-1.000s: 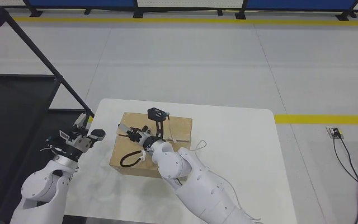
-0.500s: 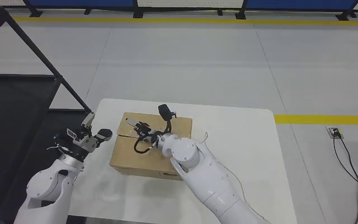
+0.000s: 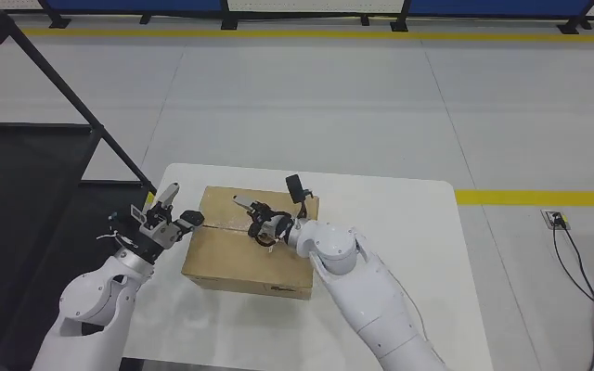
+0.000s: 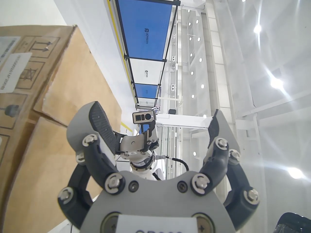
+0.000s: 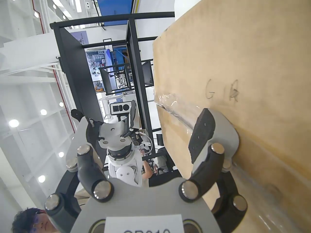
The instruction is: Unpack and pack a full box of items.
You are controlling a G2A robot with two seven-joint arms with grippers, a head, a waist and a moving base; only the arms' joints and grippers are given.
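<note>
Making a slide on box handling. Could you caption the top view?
Closed cardboard box on a white table; left gripper open at one end, right gripper open over the top seam.

Factory hall, yellow floor line (image 3: 278, 33) (blue partitions (image 4: 143, 32))
</note>
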